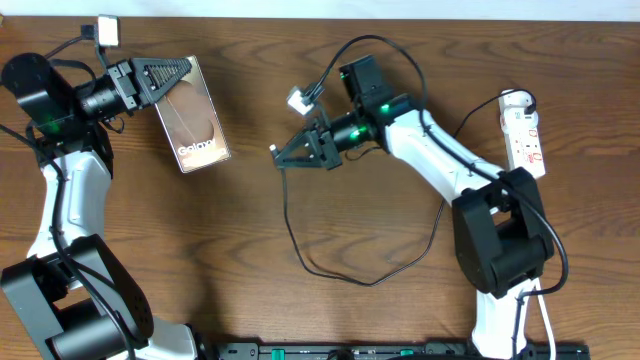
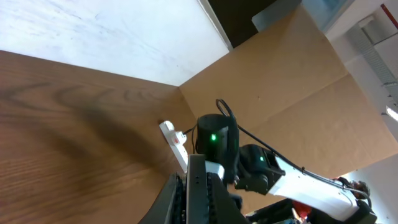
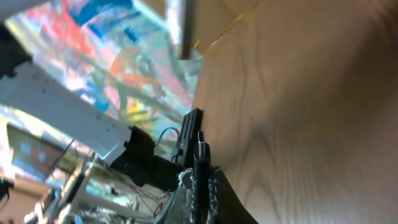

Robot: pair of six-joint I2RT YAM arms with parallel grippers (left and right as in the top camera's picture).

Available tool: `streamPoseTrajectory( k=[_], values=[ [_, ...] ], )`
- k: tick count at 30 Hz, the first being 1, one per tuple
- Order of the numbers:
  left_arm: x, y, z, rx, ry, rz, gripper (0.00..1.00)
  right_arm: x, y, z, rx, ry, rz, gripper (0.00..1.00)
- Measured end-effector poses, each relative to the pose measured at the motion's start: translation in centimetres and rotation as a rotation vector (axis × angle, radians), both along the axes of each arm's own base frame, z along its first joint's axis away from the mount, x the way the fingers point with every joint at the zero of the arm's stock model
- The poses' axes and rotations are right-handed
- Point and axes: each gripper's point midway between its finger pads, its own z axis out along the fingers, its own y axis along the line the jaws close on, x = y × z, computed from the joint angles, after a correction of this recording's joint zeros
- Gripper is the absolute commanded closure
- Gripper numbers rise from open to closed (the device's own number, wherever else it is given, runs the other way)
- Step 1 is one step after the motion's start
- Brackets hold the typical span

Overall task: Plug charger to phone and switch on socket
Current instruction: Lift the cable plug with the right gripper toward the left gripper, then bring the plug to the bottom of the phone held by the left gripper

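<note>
Left gripper (image 1: 185, 70) is clamped on the phone (image 1: 195, 125) by its top edge, at the upper left of the table (image 1: 250, 230). Right gripper (image 1: 282, 153) pinches the charger (image 1: 330, 268) just behind its tip. The cable looks limp and light, so best held near the plug; the phone is likely rigid, slick, breakable. The right wrist view shows the plug tip (image 3: 200, 142) protruding past the fingers, which overhead shows too. Socket (image 1: 524, 125) sits far right, 1 strip.

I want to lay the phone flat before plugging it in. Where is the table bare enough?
The widest bare wood lies between the left arm and the charger loop, below the phone. A smaller patch sits inside that loop. Crowded: around the right gripper and by the socket.
</note>
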Motion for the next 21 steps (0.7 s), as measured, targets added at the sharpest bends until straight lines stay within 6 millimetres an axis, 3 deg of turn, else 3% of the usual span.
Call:
streamPoseTrajectory(
  k=[7, 16, 21],
  values=[
    [0.0, 0.0, 0.0, 0.0, 0.0, 0.0, 0.93, -3.3, 2.3, 0.3, 0.058, -0.08, 0.106, 0.99],
    [0.0, 0.0, 0.0, 0.0, 0.0, -0.001, 0.93, -4.7, 3.1, 0.7, 0.141, -0.109, 0.177, 0.99],
    [0.0, 0.0, 0.0, 0.0, 0.0, -0.001, 0.93, -4.3, 3.4, -2.5, 0.126, -0.024, 0.189, 0.99]
  ],
)
